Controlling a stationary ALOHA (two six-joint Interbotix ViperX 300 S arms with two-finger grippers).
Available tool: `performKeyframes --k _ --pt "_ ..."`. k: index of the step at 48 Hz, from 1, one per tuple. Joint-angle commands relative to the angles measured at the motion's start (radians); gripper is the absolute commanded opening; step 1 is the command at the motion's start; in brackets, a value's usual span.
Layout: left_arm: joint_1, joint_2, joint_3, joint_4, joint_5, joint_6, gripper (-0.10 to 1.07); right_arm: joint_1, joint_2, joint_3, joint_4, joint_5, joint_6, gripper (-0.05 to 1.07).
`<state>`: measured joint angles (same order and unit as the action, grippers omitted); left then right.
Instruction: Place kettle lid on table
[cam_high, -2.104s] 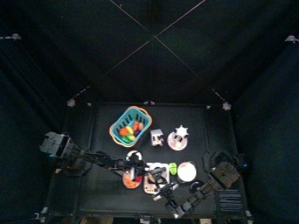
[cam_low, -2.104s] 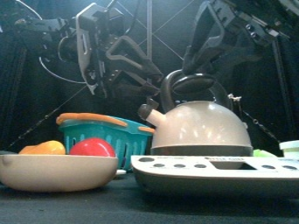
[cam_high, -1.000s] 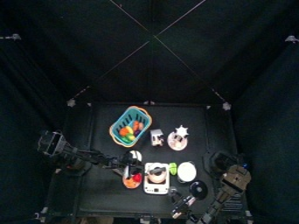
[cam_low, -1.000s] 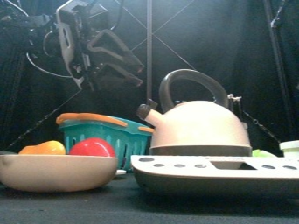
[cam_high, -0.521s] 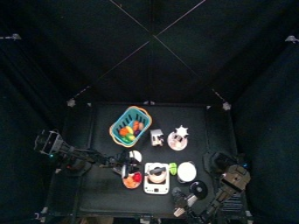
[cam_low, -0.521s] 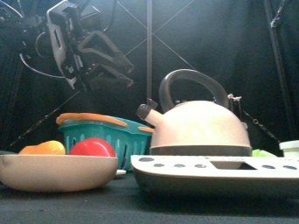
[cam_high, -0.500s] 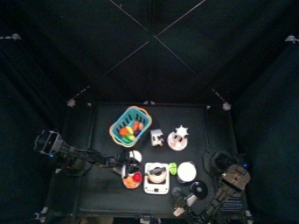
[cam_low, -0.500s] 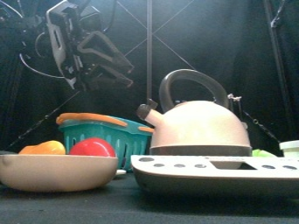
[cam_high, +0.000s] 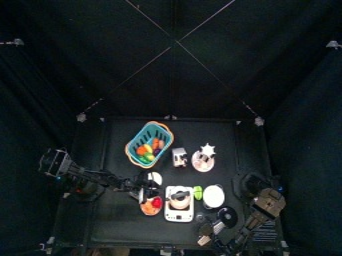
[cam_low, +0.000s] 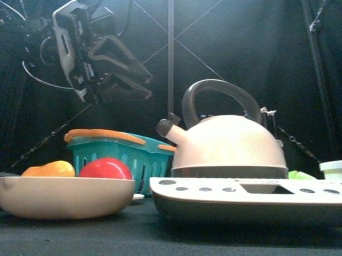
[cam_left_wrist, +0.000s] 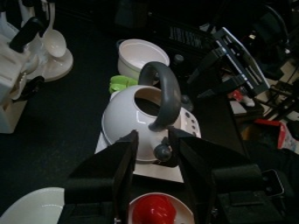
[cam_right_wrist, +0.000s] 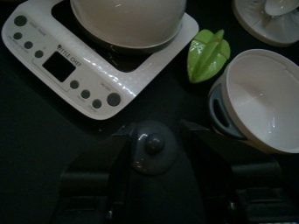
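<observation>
Black kettle lid (cam_right_wrist: 152, 148) flat on table (cam_right_wrist: 47, 131), between parted, released right gripper (cam_right_wrist: 156, 140) fingers; left gripper (cam_left_wrist: 163, 150) parted, empty beside kettle (cam_left_wrist: 142, 118).

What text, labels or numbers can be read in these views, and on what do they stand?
None can be read.
Scale: small marks beside its buttons, too small to read.
Scale's front panel: display shows no legible digits.
Kettle, bowl, basket: no lettering visible.
</observation>
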<state>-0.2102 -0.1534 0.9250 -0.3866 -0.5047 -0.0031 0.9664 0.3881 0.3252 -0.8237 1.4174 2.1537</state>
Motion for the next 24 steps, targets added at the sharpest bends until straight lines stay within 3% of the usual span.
performKeyframes --k 1,24 --pt "0.003 -0.014 -0.011 0.000 -0.005 0.000 0.75 -0.005 -0.025 -0.006 -0.002 0.000 -0.006 0.83" --pt "0.003 -0.014 -0.011 0.000 -0.005 0.000 0.75 -0.012 -0.067 0.021 -0.112 -0.002 0.000 0.83"
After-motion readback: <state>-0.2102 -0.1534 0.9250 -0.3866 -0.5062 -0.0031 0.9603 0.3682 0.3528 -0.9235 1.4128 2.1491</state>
